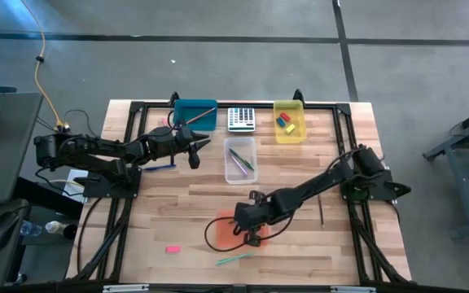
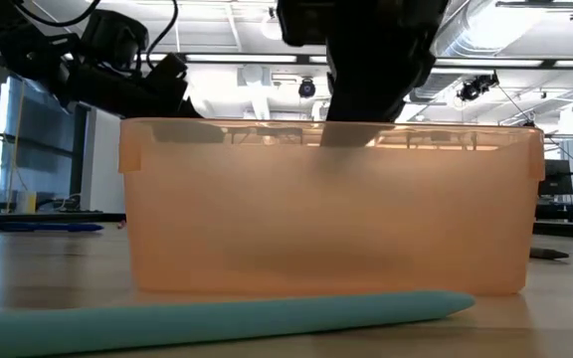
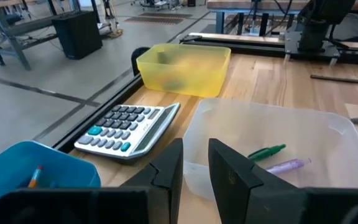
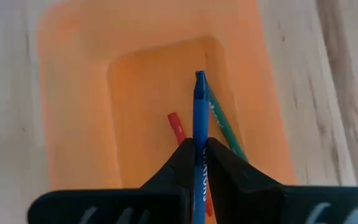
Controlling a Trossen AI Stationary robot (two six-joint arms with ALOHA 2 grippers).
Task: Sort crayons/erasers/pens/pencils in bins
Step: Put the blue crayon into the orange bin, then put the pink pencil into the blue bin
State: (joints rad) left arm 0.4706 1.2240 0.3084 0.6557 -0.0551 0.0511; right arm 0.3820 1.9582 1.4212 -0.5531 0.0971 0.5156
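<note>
Right end effector point(image 4: 199, 155) pinches a blue crayon point(image 4: 199, 118) above the orange bin point(image 4: 73, 93); left end effector point(image 3: 194, 165) is slightly spread, empty.

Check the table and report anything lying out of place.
Several items lie loose on the table, outside every bin: a pink eraser and a green stick, both in front of the orange bin, plus a blue pen left of the clear bin and a thin dark stick right of the orange bin.

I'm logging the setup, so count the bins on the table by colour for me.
Teal-blue bin: 1
Yellow bin: 1
Clear bin: 1
Orange bin: 1
Total: 4
</note>
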